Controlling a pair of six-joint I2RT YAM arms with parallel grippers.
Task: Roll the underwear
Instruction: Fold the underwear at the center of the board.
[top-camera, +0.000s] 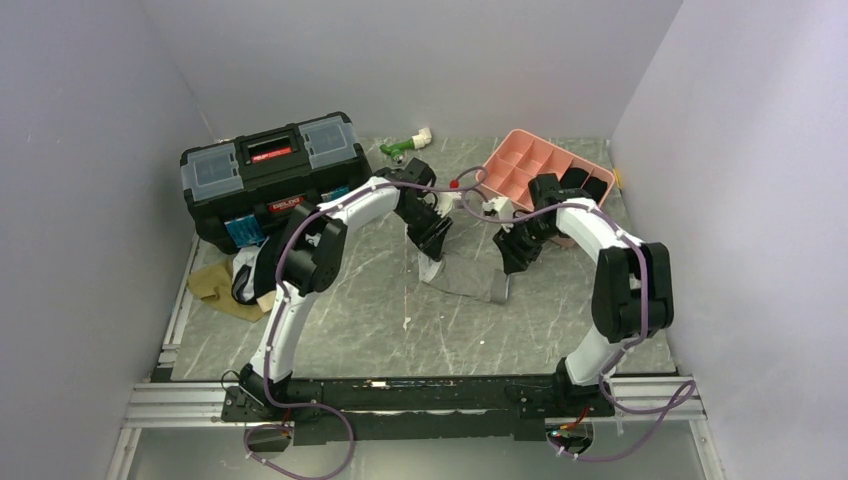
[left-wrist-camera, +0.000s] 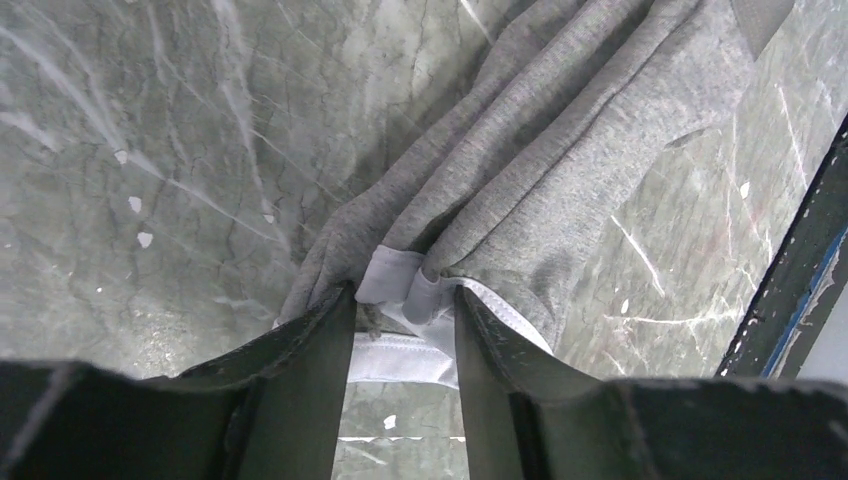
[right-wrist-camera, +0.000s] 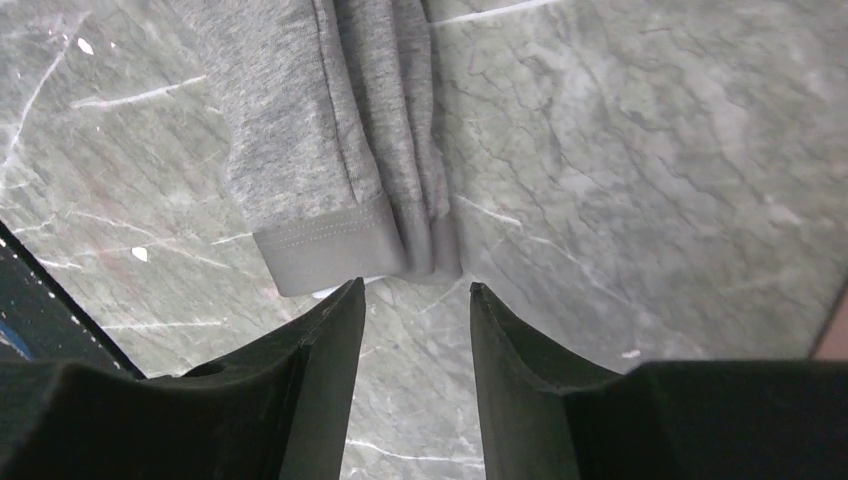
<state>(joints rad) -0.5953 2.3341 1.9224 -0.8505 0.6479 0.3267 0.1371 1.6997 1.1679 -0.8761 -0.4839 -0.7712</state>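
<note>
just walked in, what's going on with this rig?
Both arms are at one grey underwear lying bunched on the table. The left gripper is open, straddling its white waistband; the right gripper is open just short of the opposite hem. It isn't rolled yet. A heap of other garments sits at the left edge.

Three plain, pale lavender-grey panels box the scene in: a back wall (top-camera: 420, 60) at 12 o'clock, a left wall (top-camera: 80, 200) at 9 and a right wall (top-camera: 745, 150) at 3. Between them lies a tabletop (top-camera: 400, 325) of grey-green marbled pattern, veined and flecked with white scratches. A black toolbox (top-camera: 270, 180) with clear-lidded compartments sits at 10 o'clock, and a pink compartment tray (top-camera: 520, 160) at 1 o'clock. An aluminium rail (top-camera: 170, 405) runs along the 6 o'clock edge. The light is soft and even, the shadows faint
</note>
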